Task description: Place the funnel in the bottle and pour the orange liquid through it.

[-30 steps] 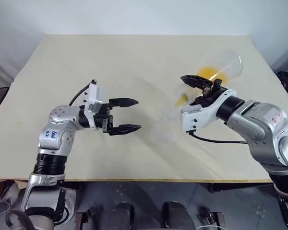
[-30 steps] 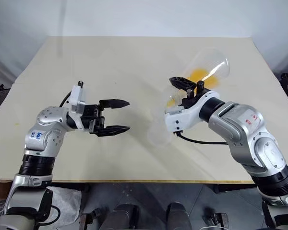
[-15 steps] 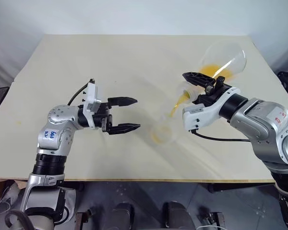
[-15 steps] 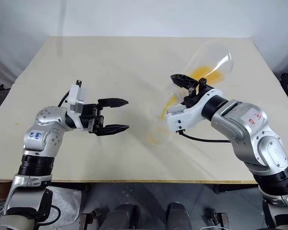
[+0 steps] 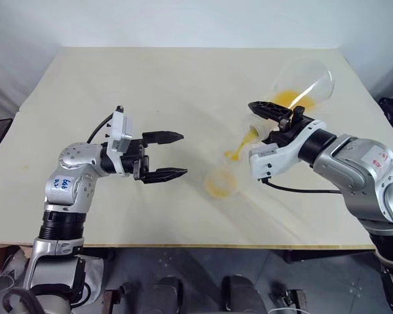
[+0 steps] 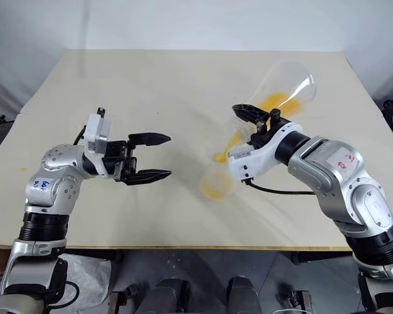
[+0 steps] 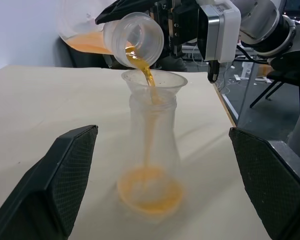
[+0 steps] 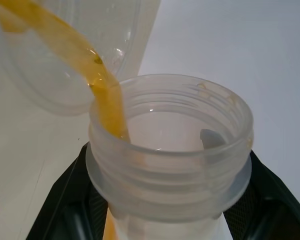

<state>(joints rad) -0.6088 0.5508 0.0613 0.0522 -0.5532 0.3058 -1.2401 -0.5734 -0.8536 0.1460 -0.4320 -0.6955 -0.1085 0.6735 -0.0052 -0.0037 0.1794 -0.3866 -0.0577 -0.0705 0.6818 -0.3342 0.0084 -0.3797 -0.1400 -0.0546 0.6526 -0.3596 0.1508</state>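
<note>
Orange liquid (image 7: 147,79) is being poured in a thin stream into the funnel (image 7: 154,81) seated in the bottle (image 7: 152,150), where a shallow pool has gathered. The tilted flask (image 5: 295,91) is clamped at its neck by the right gripper (image 5: 270,116). The left gripper (image 5: 165,156), spread wide and empty, is held beside the bottle. Next, the tilt likely needs steadying over the funnel.

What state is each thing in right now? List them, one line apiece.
funnel: seated upright in the bottle's neck, catching the stream.
bottle: upright on the table, shallow orange pool inside.
flask: tilted, pouring.
orange liquid: streaming from flask into funnel.
right gripper: jaws shut on flask.
left gripper: jaws open, empty.
</note>
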